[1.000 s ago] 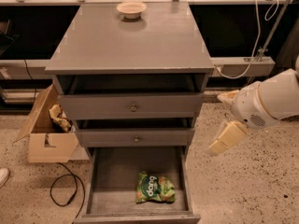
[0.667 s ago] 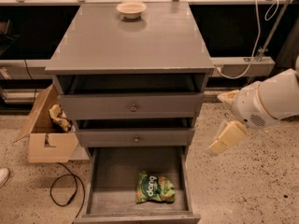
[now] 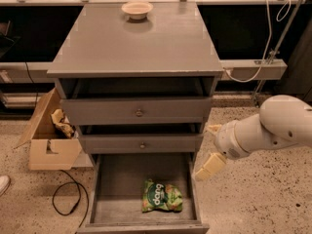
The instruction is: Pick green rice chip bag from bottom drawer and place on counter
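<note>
My gripper has dropped leftward toward the bottom drawer, jaws spread wide and empty; the chip bag lies on its floor at my 8 o'clock, so the reach looks under way

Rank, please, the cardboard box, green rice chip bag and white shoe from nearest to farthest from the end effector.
1. green rice chip bag, in the bottom drawer; the end effector hangs just right of that drawer.
2. cardboard box, farther left.
3. white shoe, far left edge.
</note>
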Controlling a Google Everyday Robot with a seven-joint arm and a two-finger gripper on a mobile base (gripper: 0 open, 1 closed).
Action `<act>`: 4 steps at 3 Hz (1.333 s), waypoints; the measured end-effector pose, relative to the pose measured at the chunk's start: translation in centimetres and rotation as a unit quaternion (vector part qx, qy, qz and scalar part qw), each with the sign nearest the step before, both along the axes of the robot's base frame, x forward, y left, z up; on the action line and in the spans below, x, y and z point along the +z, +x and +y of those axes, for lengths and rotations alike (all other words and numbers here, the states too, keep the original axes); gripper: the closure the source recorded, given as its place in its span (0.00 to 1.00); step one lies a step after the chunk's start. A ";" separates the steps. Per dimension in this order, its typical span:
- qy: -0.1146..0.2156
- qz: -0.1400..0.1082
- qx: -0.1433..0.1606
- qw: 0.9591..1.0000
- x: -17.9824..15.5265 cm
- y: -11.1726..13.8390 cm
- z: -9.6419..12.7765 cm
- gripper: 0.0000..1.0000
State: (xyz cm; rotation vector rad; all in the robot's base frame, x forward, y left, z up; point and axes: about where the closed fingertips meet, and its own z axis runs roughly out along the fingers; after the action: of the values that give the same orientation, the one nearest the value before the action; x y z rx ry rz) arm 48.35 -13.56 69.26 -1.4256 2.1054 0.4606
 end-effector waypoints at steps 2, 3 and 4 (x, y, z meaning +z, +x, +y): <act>-0.020 -0.013 -0.001 1.000 -1.7 0.2 0.6 0.00; -0.043 -0.030 0.006 0.999 -9.3 1.9 3.3 0.00; -0.039 -0.037 0.010 0.998 -14.5 3.9 5.4 0.00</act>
State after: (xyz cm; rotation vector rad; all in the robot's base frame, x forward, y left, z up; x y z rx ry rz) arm 52.22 -8.13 54.81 -1.4849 2.0717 0.3306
